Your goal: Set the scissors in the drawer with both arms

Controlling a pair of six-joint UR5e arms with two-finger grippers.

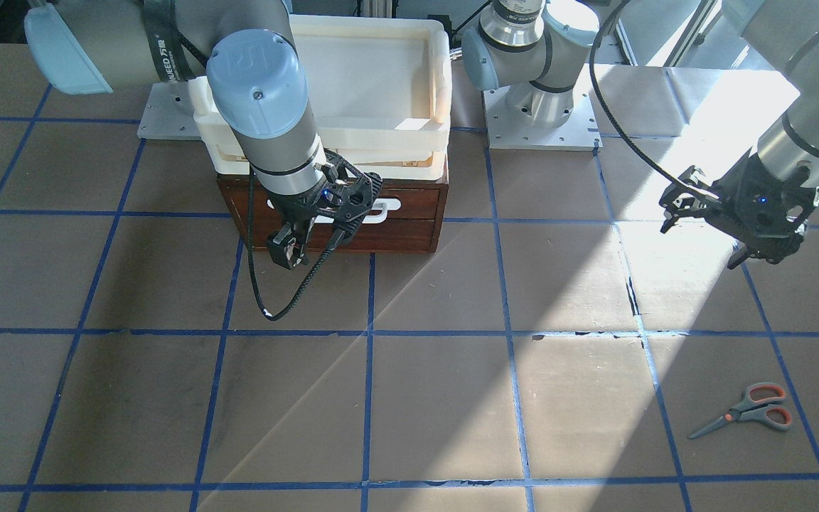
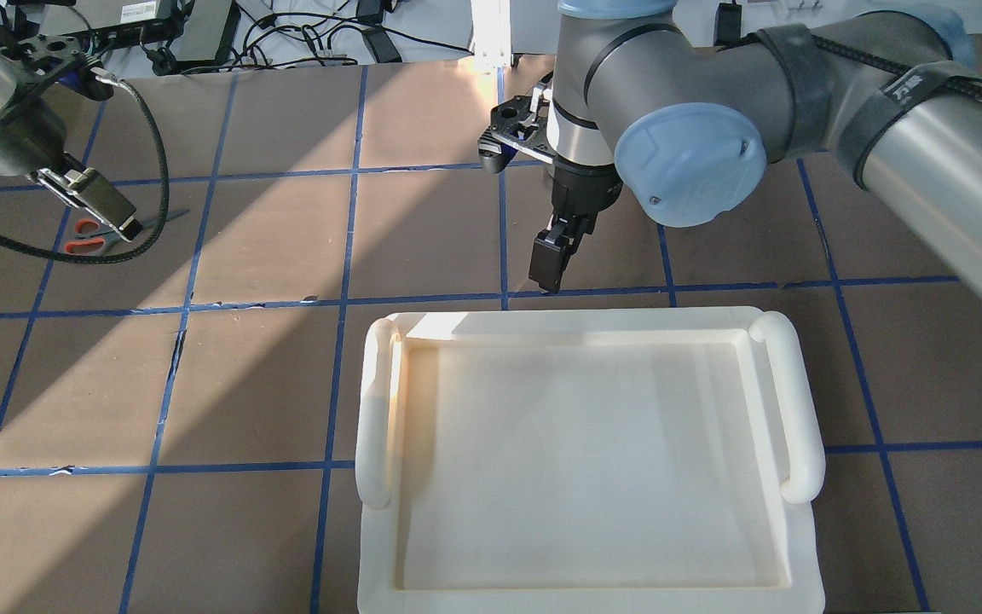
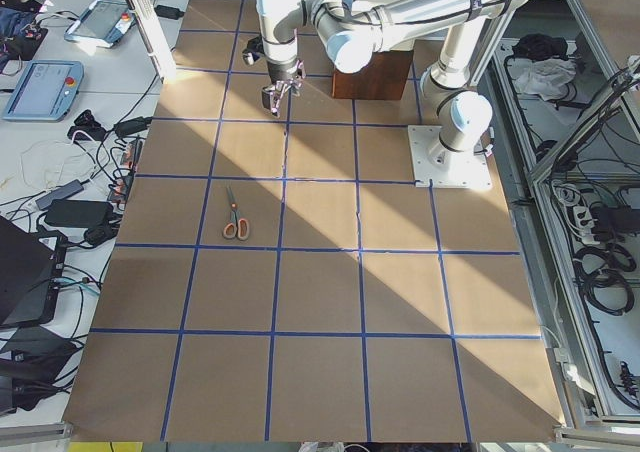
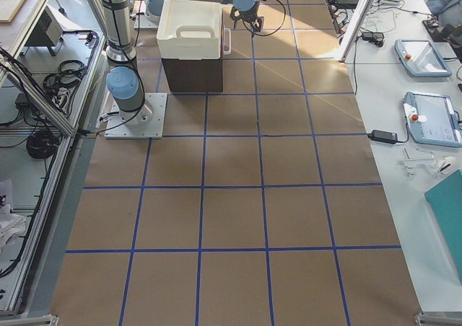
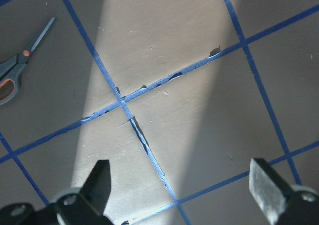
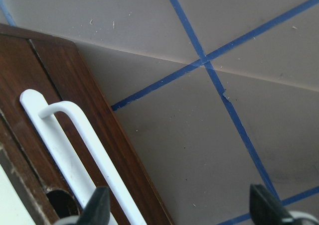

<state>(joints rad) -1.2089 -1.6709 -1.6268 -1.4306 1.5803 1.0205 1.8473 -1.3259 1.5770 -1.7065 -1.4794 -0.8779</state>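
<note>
The scissors (image 1: 743, 410) lie flat on the table near its far edge, blades closed. They also show in the left wrist view (image 5: 20, 68) and, partly covered, in the overhead view (image 2: 82, 246). My left gripper (image 5: 182, 195) is open and empty, hovering above the table short of the scissors (image 3: 235, 217). The dark wooden drawer (image 1: 409, 203) with its white bar handle (image 6: 75, 135) is shut. My right gripper (image 6: 180, 210) is open and empty, hanging just in front of the handle (image 1: 381, 210), not touching it.
A cream-white plastic tray (image 2: 380, 409) sits on top of the drawer cabinet and hides it from overhead. The brown table is marked with a blue tape grid (image 1: 370, 334). The arm bases (image 1: 537, 107) stand on either side of the cabinet.
</note>
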